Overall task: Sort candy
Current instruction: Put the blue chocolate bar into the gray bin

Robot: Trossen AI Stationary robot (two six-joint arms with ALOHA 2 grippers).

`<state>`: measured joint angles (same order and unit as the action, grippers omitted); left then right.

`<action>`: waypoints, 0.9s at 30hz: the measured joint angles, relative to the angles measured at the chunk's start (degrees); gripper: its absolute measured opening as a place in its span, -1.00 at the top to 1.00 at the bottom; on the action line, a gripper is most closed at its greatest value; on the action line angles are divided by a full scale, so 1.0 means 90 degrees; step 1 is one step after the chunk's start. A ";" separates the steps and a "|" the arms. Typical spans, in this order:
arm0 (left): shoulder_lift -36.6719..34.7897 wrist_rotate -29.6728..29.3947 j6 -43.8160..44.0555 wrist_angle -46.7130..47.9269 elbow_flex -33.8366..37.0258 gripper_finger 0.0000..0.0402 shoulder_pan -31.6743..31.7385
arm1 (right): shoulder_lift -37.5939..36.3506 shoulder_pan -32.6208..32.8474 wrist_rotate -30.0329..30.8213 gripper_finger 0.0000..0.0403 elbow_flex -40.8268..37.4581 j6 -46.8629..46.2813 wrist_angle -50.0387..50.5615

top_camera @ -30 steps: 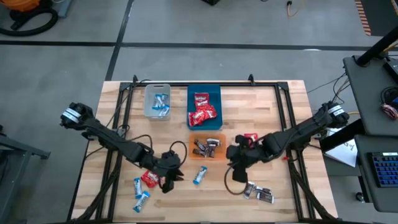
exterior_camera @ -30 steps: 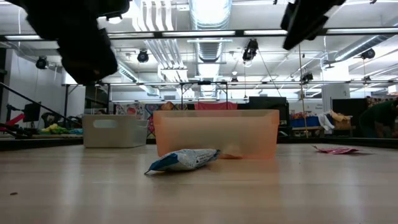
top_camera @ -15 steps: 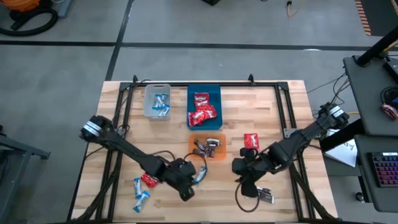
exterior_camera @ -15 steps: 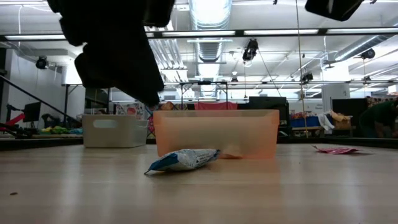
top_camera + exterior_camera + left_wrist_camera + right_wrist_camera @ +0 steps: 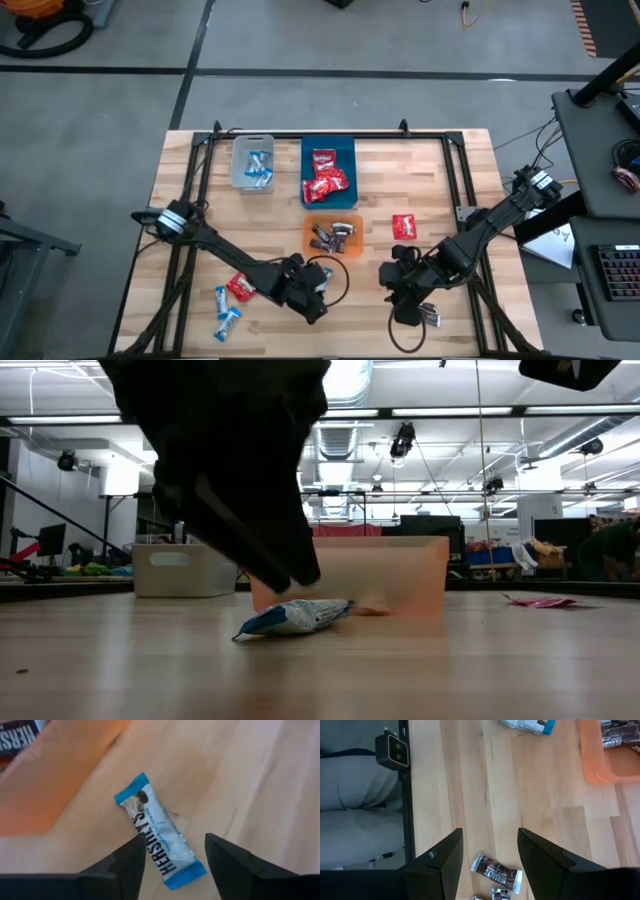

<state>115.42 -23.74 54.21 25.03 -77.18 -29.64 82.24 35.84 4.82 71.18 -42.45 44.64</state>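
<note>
I'm bringing the left gripper (image 5: 170,857) down over a blue-and-white candy (image 5: 159,839) lying flat on the tabletop (image 5: 430,170), just beside the orange bin (image 5: 310,247). My jaws are spread wide, one finger on each side of the wrapper, nothing between them yet. From the low view the arm is looming right over that bar (image 5: 295,617).

The risk I'm watching: the candy is lying skewed across my fingers, not square to them. If I'm closing like this, I may be pinching only a crinkled corner, and the slick wrapper could be squirting out or spinning away. Come down too hard and I'm scraping wood instead of lifting.

To the left of that arm, more loose pieces are waiting: a red candy (image 5: 240,288) and two blue-and-white ones (image 5: 224,310). The clear bin (image 5: 239,150) and blue bin (image 5: 345,150) at the far edge are already holding their kinds.

Moving right, the right gripper (image 5: 487,857) is hanging above dark brown-silver candies (image 5: 497,874), jaws also released and empty. Those pieces are sitting close together, so I could be nudging one while reaching for another, or catching two at once. A lone red candy (image 5: 404,227) is lying further back.
</note>
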 joint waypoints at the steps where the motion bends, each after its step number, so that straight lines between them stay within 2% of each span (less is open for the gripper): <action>1: 0.0072 -0.0034 0.0013 -0.0001 -0.0010 0.03 0.0007 | 0.0002 0.0010 0.0013 0.11 0.0000 -0.0011 0.0000; 5: 0.0364 -0.0042 0.0037 0.0001 -0.0111 -0.06 0.0030 | 0.0001 0.0055 0.0129 0.11 -0.0015 -0.0052 0.0003; 9: 0.0587 -0.0064 0.0036 0.0007 -0.0225 -0.02 0.0030 | 0.0002 0.0047 0.0156 0.11 -0.0017 -0.0052 -0.0014; 14: 0.0650 -0.0071 0.0035 0.0006 -0.0226 0.27 0.0016 | 0.0002 0.0048 0.0302 0.10 -0.0024 -0.0047 -0.0012; 20: 0.0611 0.0156 -0.0060 0.0077 -0.0240 0.87 0.0003 | 0.0002 0.0048 0.0395 0.10 -0.0027 0.0095 -0.0017; 22: 0.0544 0.0304 -0.0156 0.0198 -0.0256 0.93 -0.0007 | 0.0002 0.0048 0.0498 0.10 -0.0027 0.0172 -0.0017; 27: 0.0119 0.0997 -0.0601 0.0951 -0.0436 0.87 -0.0086 | 0.0002 0.0044 0.0546 0.10 -0.0027 0.0460 -0.0019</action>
<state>116.49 -14.77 48.80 33.59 -81.11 -30.42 82.26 36.24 9.73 70.94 -38.30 44.47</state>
